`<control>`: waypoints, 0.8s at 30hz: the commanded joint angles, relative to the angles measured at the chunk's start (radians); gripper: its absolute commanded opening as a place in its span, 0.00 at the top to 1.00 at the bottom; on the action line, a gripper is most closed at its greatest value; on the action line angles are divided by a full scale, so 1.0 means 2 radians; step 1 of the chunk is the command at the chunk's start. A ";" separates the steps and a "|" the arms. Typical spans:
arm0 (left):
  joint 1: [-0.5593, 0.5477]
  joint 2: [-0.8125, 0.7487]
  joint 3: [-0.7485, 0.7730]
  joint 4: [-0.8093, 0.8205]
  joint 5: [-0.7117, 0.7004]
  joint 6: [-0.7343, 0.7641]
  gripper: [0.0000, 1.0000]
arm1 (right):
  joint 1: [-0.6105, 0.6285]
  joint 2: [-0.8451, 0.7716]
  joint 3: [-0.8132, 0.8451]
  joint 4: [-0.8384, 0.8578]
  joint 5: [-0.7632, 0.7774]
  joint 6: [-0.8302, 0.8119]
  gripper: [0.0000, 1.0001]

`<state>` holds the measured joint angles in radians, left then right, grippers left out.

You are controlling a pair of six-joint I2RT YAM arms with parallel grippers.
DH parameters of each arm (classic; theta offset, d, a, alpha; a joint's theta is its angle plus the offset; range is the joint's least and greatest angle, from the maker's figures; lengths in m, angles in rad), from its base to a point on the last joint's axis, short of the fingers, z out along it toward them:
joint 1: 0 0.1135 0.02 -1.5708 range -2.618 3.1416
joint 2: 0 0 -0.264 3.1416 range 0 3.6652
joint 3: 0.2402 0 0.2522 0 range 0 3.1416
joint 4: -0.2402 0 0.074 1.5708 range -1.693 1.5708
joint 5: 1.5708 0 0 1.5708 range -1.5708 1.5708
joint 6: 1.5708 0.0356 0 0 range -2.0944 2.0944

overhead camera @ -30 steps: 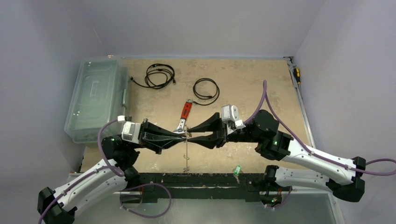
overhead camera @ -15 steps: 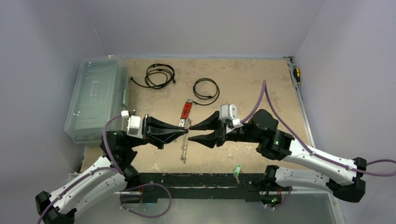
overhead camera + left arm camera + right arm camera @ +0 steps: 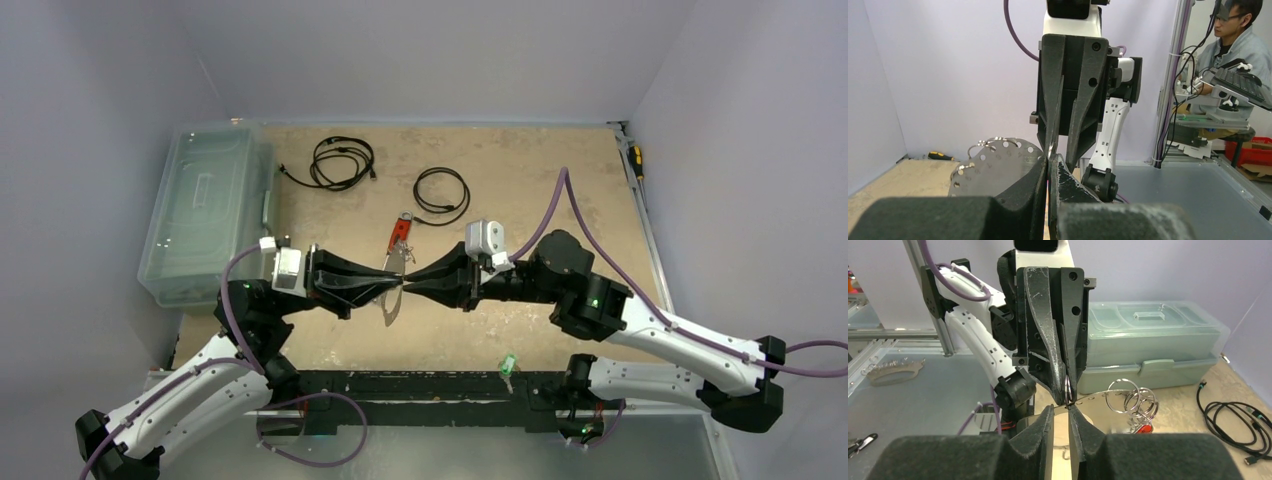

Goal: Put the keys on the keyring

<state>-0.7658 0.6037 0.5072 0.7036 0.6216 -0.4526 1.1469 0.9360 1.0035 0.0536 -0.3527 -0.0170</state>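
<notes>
The keyring is a flat silvery plate [image 3: 1098,399] with holes round its rim, and it carries several split rings [image 3: 1130,399]. It hangs between my two grippers, which meet tip to tip above the table [image 3: 560,330]. My left gripper [image 3: 392,284] is shut on one small split ring [image 3: 1067,385] at the plate's edge. My right gripper [image 3: 1067,407] has closed to a narrow gap with the plate's thin edge across it. A green-headed key [image 3: 508,363] lies on the black front rail. The plate also shows in the left wrist view [image 3: 993,167].
A red-handled wrench [image 3: 400,234] lies just behind the grippers. Two black coiled cables [image 3: 342,160] [image 3: 442,193] lie further back. A clear lidded bin [image 3: 205,210] stands at the left edge. A screwdriver [image 3: 634,160] lies at the back right. A second perforated plate [image 3: 893,371] lies off the table.
My right gripper's jaws have closed. The keyring, hanging long and edge-on before, has swung up and shows shorter below the grippers.
</notes>
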 commanded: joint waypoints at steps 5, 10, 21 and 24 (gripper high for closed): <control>-0.004 0.020 0.003 -0.021 0.012 -0.003 1.00 | 0.013 0.003 0.030 0.008 0.003 -0.012 0.76; -0.007 0.024 0.006 -0.017 0.021 -0.007 1.00 | 0.013 -0.001 0.033 -0.001 0.010 -0.014 0.72; -0.011 0.018 0.019 -0.049 0.039 0.004 1.00 | 0.013 -0.022 0.038 -0.042 0.024 -0.021 0.75; -0.011 0.019 0.019 -0.045 0.043 0.002 1.00 | 0.013 -0.022 0.037 -0.044 0.026 -0.021 0.75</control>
<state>-0.7773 0.6319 0.5163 0.6510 0.6754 -0.4522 1.1603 0.9062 1.0321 -0.1040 -0.3199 -0.0467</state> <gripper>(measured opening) 0.008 0.252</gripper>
